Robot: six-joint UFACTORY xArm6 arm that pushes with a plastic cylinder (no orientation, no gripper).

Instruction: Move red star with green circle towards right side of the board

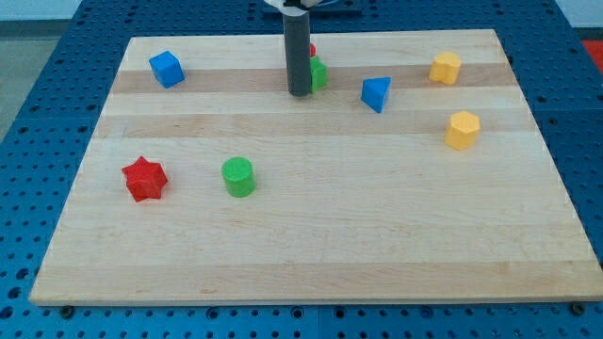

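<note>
Your job is to bring the red star [144,179] and the green circle [238,176] toward the bench's [330,254] right edge; both sit in the left half, nearer the bottom edge, the star close to the left edge and the circle just beside it on its right, apart. Your tip [300,92] stands near the top edge, well apart from both. To do this well, carry the tip round to the star's left side without brushing the blue cube [166,69] near the top left corner, then push rightward along the line through both centres so the star meets the circle squarely and the pair travels together; an off-centre contact would likely let the circle slip aside. There are no fingers to open or close: the rod holds nothing, though it may touch a green block [318,72] half hidden behind it, and a sliver of red above that. The blue triangle [376,93] and two yellow blocks [446,68] [463,130] lie above the path.
</note>
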